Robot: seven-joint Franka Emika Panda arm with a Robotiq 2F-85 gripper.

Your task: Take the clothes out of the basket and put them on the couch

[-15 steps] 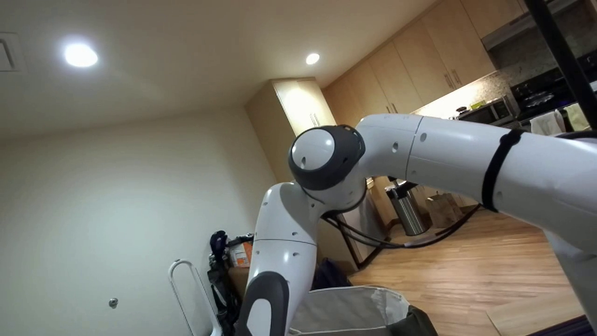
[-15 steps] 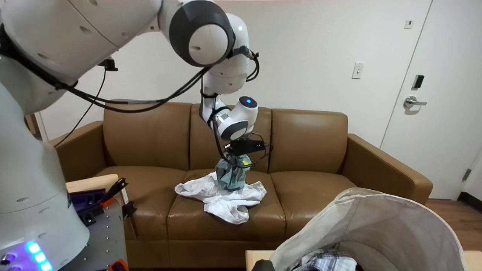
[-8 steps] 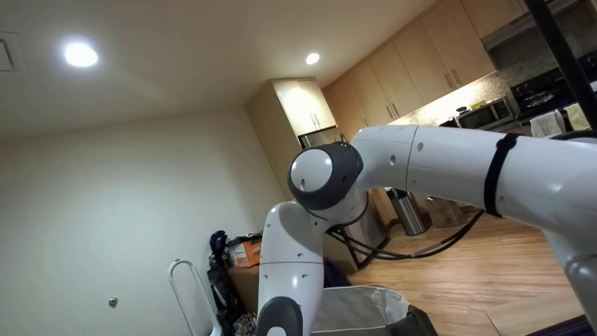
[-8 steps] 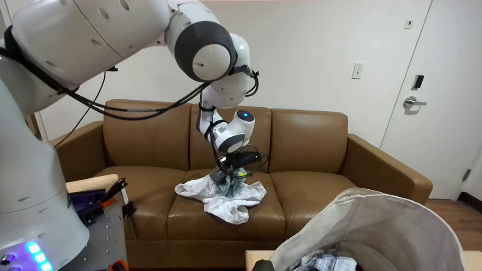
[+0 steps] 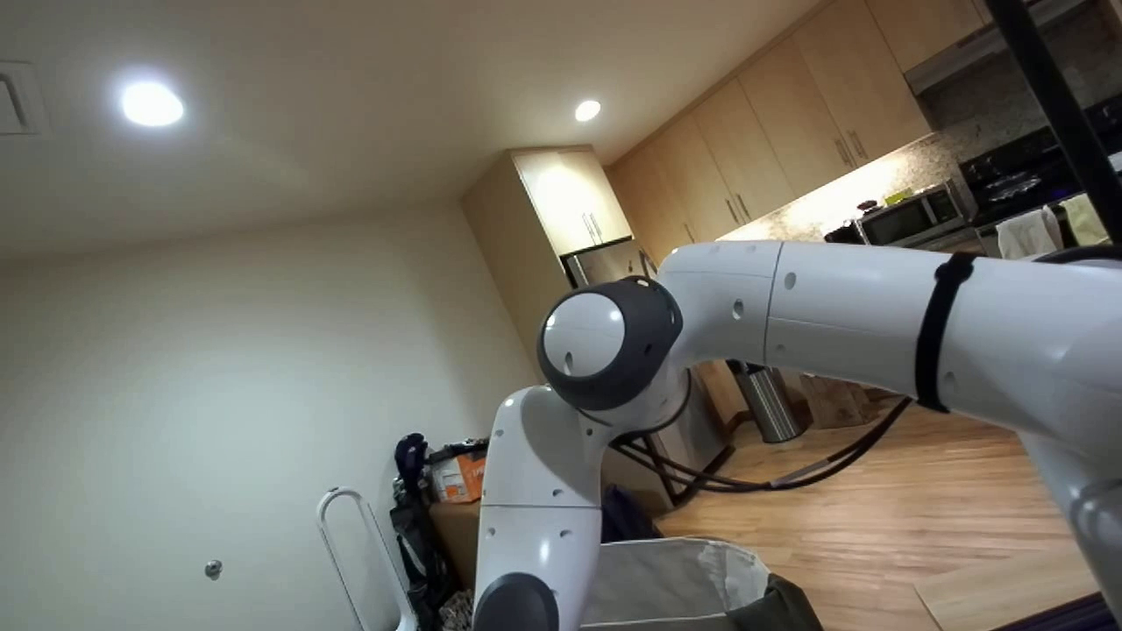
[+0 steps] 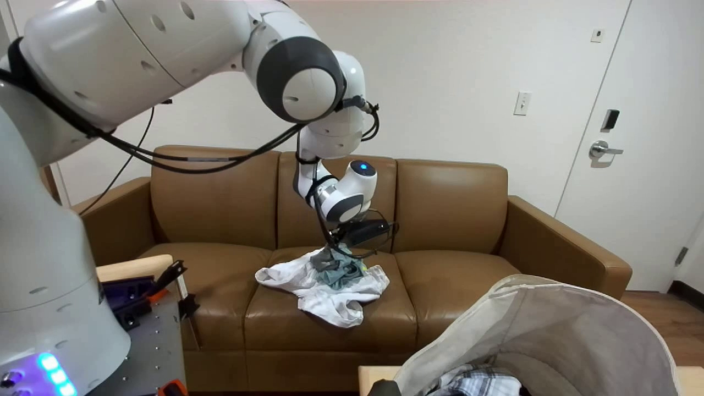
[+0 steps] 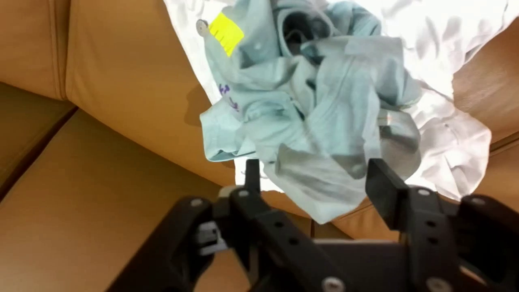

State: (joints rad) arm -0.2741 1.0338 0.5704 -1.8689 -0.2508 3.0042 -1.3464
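Observation:
The brown couch [image 6: 451,275] holds a spread white garment [image 6: 330,308] on its middle seat. A crumpled blue-green garment [image 7: 284,101] with a yellow patch rests on top of the white one. Over its near edge is my gripper [image 7: 312,170], its fingers wide apart and neither one pressing the cloth; a pale flap of the garment shows between them. The pale basket [image 6: 583,319] stands in front of the couch, with plaid clothing [image 6: 484,382] at its bottom. Part of the basket [image 5: 666,578] also shows behind the arm in an exterior view.
A light wooden surface [image 6: 379,377] lies under the basket. Tools [image 6: 143,297] and a metal plate sit beside the robot's base. Cables hang along the arm. In an exterior view, an orange-and-white box [image 5: 460,478] and bags stand by the wall.
My arm has come down to the couch with the blue-green garment, which now lies heaped on the white one. The gripper has let go of it and moved slightly down.

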